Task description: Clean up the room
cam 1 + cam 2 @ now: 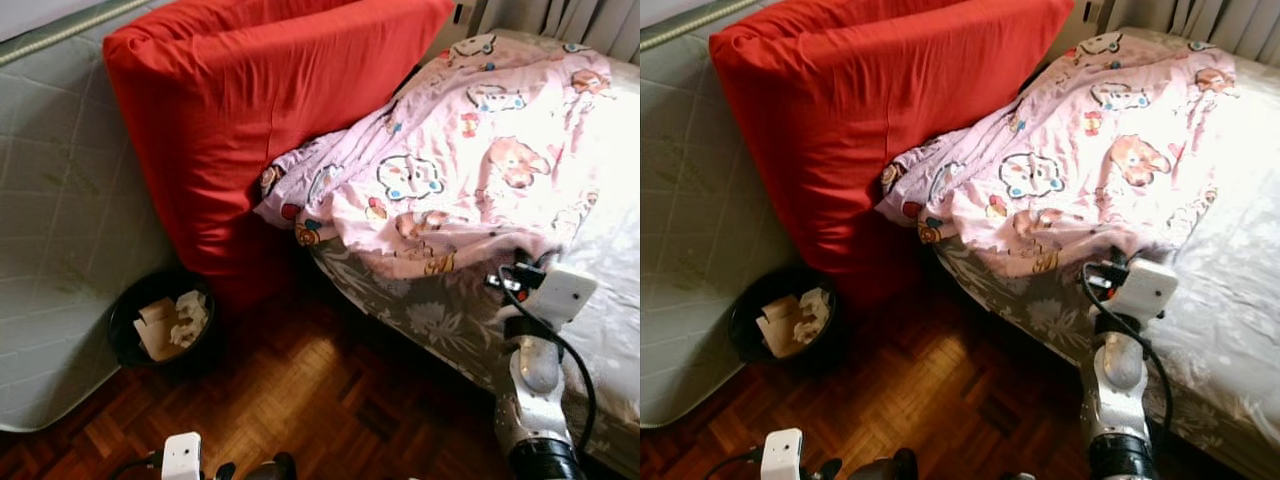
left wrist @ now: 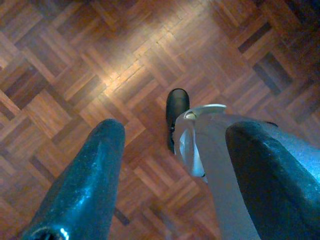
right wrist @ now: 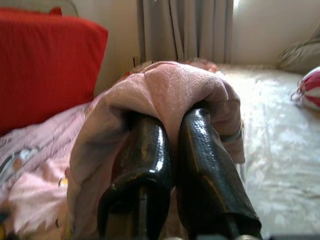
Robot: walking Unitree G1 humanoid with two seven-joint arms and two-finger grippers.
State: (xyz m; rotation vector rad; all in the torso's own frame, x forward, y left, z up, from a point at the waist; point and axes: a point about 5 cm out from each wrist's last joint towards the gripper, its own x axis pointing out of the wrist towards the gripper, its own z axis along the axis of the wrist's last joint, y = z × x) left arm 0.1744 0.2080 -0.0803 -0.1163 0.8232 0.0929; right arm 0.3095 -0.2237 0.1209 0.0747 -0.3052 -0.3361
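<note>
- Your right gripper (image 3: 172,150) reaches over the bed's edge, fingers pinching the pink blanket (image 1: 470,160).
- Your left gripper (image 2: 175,165) hangs spread above the parquet floor (image 2: 75,60).

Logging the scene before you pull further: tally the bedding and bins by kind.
Red cushion: 1
Pink cartoon-print blanket, pinched in the right gripper: 1
Quilted mattress on its side: 1
Black wastebasket with paper: 1
Total of these: 4

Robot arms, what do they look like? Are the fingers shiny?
The right arm is silver metal with a black band near its base, a white box-shaped camera module on the wrist and a black cable looping alongside. The fingers are long, black and glossy. The left arm carries a white module too.
</note>
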